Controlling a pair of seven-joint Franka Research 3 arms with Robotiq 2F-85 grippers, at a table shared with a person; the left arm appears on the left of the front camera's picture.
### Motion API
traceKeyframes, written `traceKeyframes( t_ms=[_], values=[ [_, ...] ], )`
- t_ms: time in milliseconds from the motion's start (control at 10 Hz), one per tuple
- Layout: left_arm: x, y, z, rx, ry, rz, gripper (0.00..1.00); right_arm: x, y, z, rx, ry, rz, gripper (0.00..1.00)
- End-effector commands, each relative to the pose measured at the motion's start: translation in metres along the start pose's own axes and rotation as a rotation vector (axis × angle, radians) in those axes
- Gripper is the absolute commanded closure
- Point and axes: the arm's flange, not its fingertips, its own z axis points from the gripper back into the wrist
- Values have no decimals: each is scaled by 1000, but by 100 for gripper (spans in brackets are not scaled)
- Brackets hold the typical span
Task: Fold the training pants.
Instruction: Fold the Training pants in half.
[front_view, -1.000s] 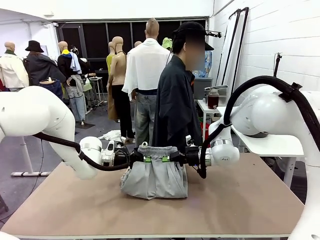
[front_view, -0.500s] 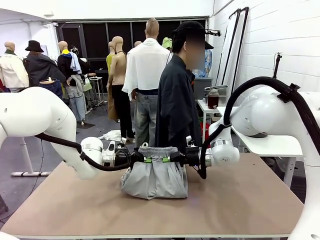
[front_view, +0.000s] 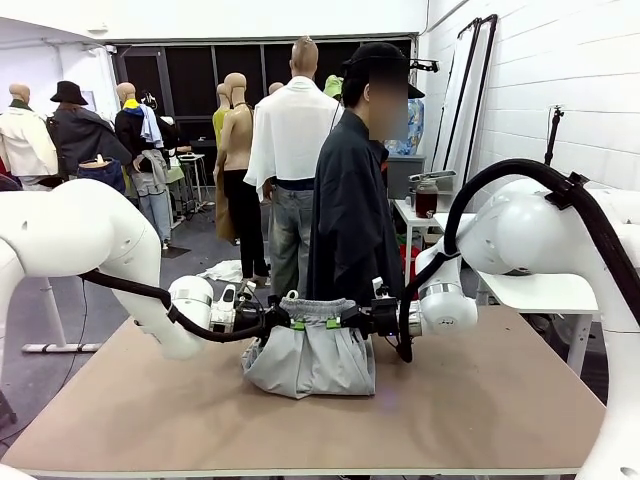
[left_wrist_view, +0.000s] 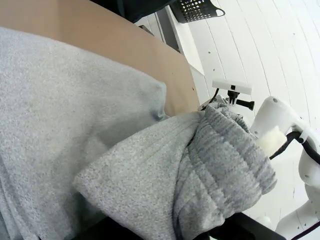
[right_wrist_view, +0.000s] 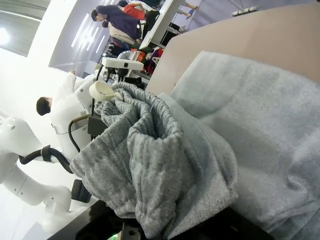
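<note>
The light grey training pants (front_view: 310, 355) hang by their gathered waistband between both grippers above the middle of the table, their lower part resting bunched on the tabletop. My left gripper (front_view: 287, 321) is shut on the waistband's left end, and my right gripper (front_view: 343, 321) is shut on its right end. In the left wrist view the ribbed waistband (left_wrist_view: 220, 165) bunches close over the fingers, with the pants' fabric (left_wrist_view: 70, 110) spread on the board. The right wrist view shows the same bunched waistband (right_wrist_view: 145, 155) and the grey cloth (right_wrist_view: 260, 120) below it.
A person in a dark shirt (front_view: 350, 210) stands at the far edge, right behind the pants. The brown tabletop (front_view: 480, 400) lies bare at left, right and front. A black mesh basket (left_wrist_view: 195, 10) is beyond the table. A white side table (front_view: 540, 290) stands at the right.
Both arms have shifted slightly, the left one edging rightward. The pants stay held at the waistband in nearly the same place.
</note>
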Motion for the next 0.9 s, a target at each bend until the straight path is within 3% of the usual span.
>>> traceKeyframes(
  t_ms=[0, 800],
  values=[
    [16, 9, 3, 34, -17, 8, 100, 14, -13, 0, -28, 2, -43, 100],
    [29, 26, -2, 5, -52, -23, 100, 31, -40, -3, -90, -21, -57, 100]
  ],
)
